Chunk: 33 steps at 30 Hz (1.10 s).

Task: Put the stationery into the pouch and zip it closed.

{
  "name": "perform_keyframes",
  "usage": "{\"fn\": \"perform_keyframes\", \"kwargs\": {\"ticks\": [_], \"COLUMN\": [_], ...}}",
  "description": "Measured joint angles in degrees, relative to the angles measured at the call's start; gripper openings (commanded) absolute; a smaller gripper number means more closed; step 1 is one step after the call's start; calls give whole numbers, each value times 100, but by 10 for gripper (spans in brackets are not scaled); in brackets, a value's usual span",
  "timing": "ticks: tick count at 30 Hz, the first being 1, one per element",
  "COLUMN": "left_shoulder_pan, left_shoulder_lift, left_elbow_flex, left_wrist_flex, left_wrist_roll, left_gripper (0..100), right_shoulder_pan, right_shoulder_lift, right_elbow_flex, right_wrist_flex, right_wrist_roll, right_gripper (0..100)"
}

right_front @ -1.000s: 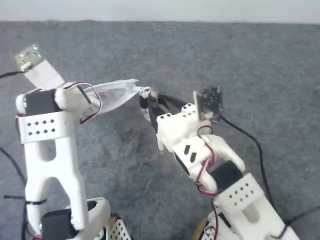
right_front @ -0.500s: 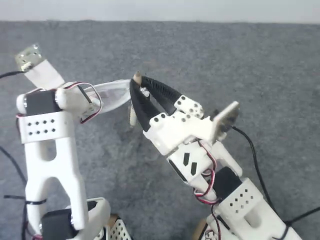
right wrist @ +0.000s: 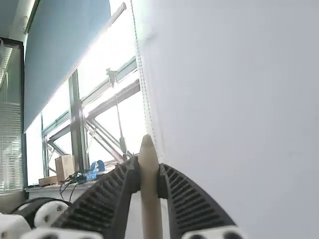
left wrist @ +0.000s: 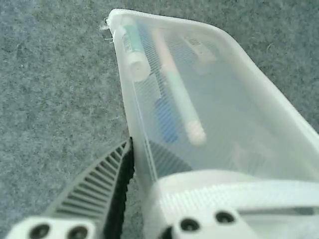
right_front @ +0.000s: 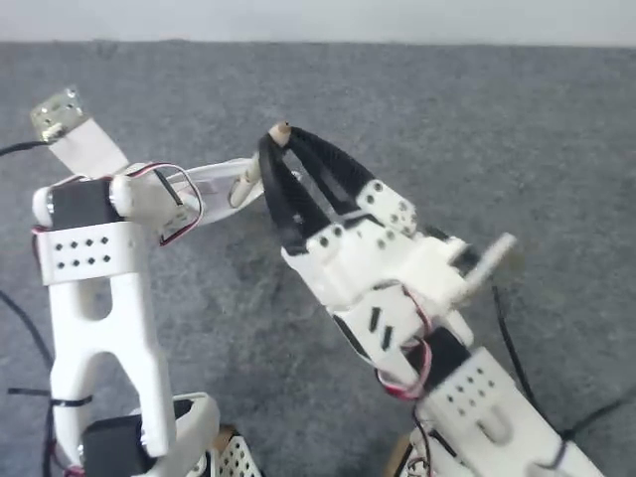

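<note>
Jaws: R gripper clenched on beige stick, tip up, just beside pouch end, above gray table. L gripper clenched on pouch edge; pens lie inside pouch.

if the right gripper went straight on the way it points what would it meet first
Probably the white wall by the window: the right gripper, shut on a wooden stick, tilts up off the table; nothing nearer shows, depth unclear.

Pouch translucent white, fine mesh pattern; inside it a pale pen with a teal band and a blue piece. Right gripper has black ribbed fingers on a white body, stick beige. Table cover speckled grey.
</note>
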Motion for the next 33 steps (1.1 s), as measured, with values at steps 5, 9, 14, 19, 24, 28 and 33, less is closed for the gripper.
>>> {"fn": "perform_keyframes", "kwargs": {"ticks": [5, 9, 14, 19, 24, 28, 33], "left_shoulder_pan": [0, 0, 0, 0, 0, 0, 0], "left_shoulder_lift": [0, 0, 0, 0, 0, 0, 0], "left_elbow_flex": [0, 0, 0, 0, 0, 26, 53], "left_wrist_flex": [-35, -35, -35, -44, -44, -44, -88], "left_wrist_roll": [9, 9, 0, -18, -53, -70, -70], "left_gripper": [12, 12, 12, 12, 12, 12, 12], "right_shoulder_pan": [26, 53, 35, -53, -281, -422, -457], "right_shoulder_lift": [1160, 2207, 3218, 3464, 3464, 3411, 3182], "right_elbow_flex": [0, 0, 0, 237, 712, 976, 1143], "right_wrist_flex": [-993, -1705, -2048, -2048, -2048, -2048, -2048], "right_wrist_roll": [88, 492, 1222, 1952, 2312, 2330, 2330], "right_gripper": [6, 6, 9, 95, 202, 202, 190]}}
